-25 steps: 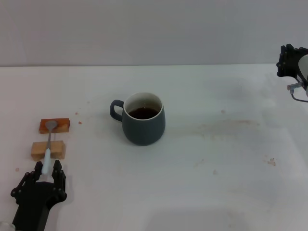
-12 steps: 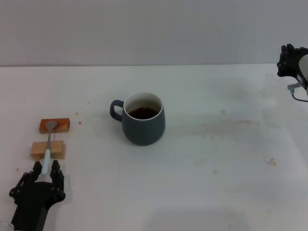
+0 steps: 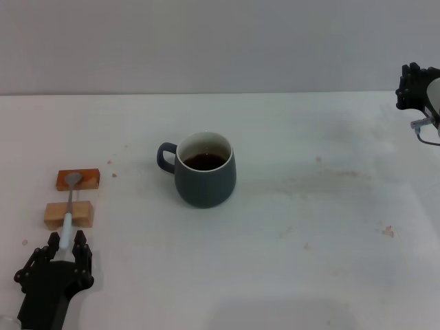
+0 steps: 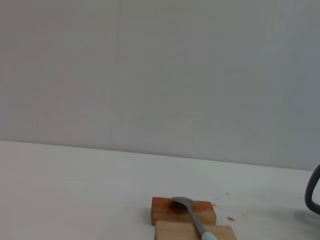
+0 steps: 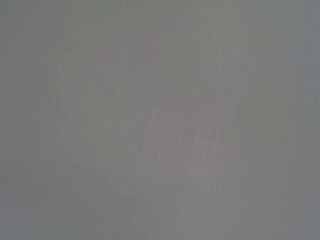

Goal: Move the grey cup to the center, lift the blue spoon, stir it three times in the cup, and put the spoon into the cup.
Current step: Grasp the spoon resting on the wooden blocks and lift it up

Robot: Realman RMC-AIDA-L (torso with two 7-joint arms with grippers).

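- Near the left edge of the white table [image 3: 289, 275], the left gripper [image 3: 64, 240] sits low at the near end of the blue spoon [image 3: 68, 218], its dark fingers [image 3: 81, 242] standing either side of the tip of the light blue handle.
- Whether those fingers actually press on the handle I cannot tell; they are close around it with only a narrow gap between them.
- Lying along the near-far line, the blue spoon has its silver bowl on the far wooden block [image 3: 78, 179], the darker reddish one, and its neck and handle cross the near wooden block [image 3: 68, 214], the paler one.
- From the left wrist view the same spoon [image 4: 195, 220] shows with its bowl on the reddish block [image 4: 165, 210] and its handle over the pale block [image 4: 175, 232] just nearer the camera.
- Toward the middle of the table, well to the right of the spoon and blocks, the grey cup [image 3: 204, 172] stands upright with dark brown liquid inside and its loop handle pointing left.
- At the far right edge, the right gripper [image 3: 411, 88] hangs raised above the table, well apart from the cup; its finger state cannot be told.
- Faint brownish stains and small crumbs mark the table to the right of the cup.
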